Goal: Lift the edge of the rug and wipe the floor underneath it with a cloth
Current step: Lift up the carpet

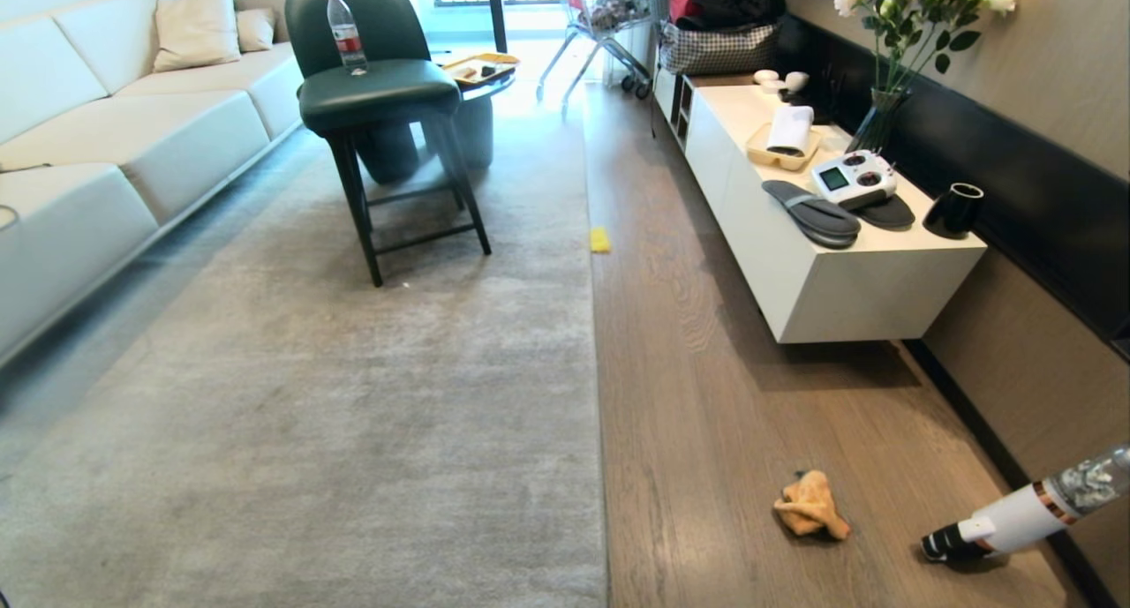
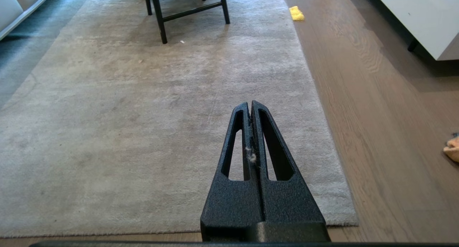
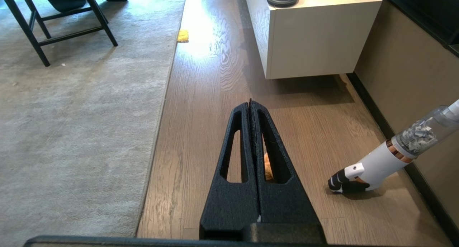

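Note:
The pale grey rug (image 1: 353, 396) lies flat, its long rug edge (image 1: 597, 370) running beside the brown wood floor (image 1: 706, 396). A crumpled orange cloth (image 1: 811, 505) rests on the floor near the front right. Neither arm shows in the head view. My left gripper (image 2: 250, 104) is shut and empty, held high above the rug (image 2: 143, 114) near its square corner (image 2: 349, 218); the cloth (image 2: 452, 148) peeks in at the side. My right gripper (image 3: 250, 103) is shut and empty above the floor (image 3: 200, 132); the cloth (image 3: 268, 167) shows partly through a finger slot.
A yellow sponge (image 1: 600, 239) lies at the rug edge farther off. A dark green chair (image 1: 388, 105) stands on the rug, a white sofa (image 1: 106, 140) at the left. A white low cabinet (image 1: 821, 264) lines the right wall. A handheld vacuum (image 1: 1015, 515) leans near the cloth.

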`<state>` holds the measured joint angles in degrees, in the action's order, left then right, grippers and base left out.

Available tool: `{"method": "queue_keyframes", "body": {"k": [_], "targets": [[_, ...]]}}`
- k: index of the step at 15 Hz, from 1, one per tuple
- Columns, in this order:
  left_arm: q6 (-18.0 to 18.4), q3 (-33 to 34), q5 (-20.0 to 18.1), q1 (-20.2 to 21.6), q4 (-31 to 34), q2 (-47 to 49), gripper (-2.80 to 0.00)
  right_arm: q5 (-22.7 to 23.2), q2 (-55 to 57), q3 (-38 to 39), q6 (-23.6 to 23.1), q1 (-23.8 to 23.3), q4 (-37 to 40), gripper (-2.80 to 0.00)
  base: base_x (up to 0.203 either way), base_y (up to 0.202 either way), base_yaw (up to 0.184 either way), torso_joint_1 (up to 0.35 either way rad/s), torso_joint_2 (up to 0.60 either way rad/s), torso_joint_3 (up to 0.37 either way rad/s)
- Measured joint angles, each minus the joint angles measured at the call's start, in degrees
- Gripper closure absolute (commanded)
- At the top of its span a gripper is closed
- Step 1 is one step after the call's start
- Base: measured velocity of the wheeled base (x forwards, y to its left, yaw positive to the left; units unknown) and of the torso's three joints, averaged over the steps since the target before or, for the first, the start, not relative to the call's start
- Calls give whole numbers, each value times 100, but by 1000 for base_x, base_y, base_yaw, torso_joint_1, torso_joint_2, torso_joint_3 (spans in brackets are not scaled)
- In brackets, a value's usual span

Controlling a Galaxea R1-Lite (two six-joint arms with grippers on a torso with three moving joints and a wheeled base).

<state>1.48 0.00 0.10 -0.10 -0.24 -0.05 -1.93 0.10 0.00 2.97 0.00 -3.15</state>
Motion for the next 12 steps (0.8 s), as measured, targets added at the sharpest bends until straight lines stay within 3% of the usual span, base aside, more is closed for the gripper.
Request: {"method": "queue_keyframes", "body": {"k": [12], "targets": [[1, 0, -4, 2, 6, 0, 0, 2, 0, 0, 0, 0, 2, 0, 0, 0, 0, 13, 27, 28]]}}
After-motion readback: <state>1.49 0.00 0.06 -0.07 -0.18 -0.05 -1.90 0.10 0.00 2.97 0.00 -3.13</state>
